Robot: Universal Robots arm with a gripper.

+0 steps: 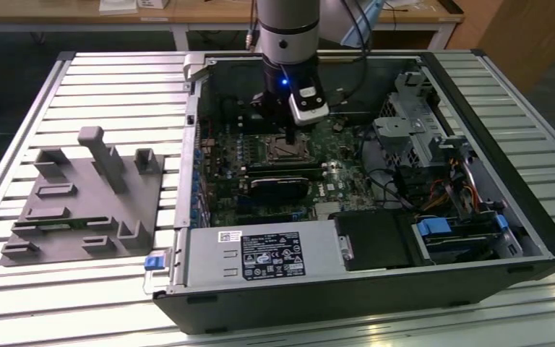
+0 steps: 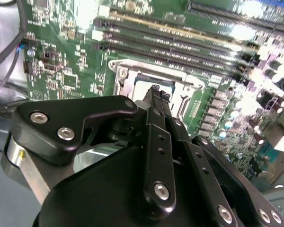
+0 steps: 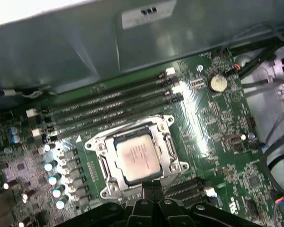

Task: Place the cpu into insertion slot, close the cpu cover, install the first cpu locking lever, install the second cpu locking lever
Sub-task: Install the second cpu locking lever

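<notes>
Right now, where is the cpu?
In the first wrist view the cpu sits in the insertion slot under the closed cpu cover, beside the long memory slots, with the gripper right at the cover's edge.

The cpu (image 3: pixel 138 157) has a smooth, dull silvery metal top; the cpu cover (image 3: pixel 168 142) is shiny bare metal; the circuit board (image 3: pixel 213 123) is glossy green; the tool (image 2: pixel 157 94) is matt black; the table (image 1: pixel 113 87) is ribbed pale metal
</notes>
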